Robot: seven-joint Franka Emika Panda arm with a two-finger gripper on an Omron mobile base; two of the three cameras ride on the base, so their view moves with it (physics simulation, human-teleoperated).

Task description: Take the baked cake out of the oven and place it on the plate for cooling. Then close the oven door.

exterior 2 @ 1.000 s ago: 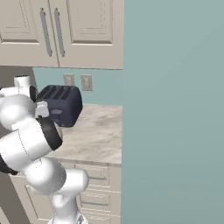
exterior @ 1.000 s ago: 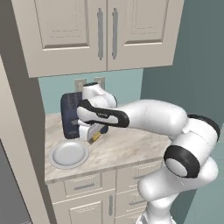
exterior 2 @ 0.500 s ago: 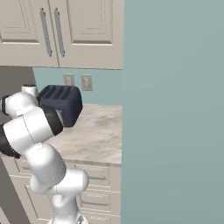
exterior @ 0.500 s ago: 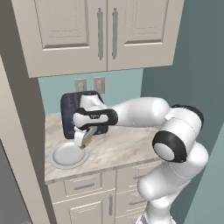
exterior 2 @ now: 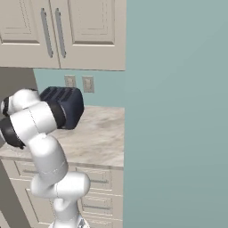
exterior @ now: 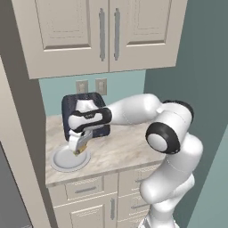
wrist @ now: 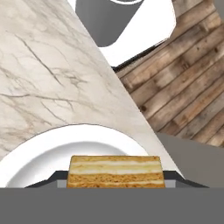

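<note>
White rounded arm segments, black joint bands, pale hand [exterior: 79, 147]

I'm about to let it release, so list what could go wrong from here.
1. The gripper holds the layered golden-brown cake slice above the small round pale plate; whether it touches yet is unclear, so letting go now could make it drop or tip.
2. The plate sits near the front edge of the marbled counter, so a nudge could push it off.
3. The dark toaster stands just behind, and the arm could brush it when pulling back.
</note>
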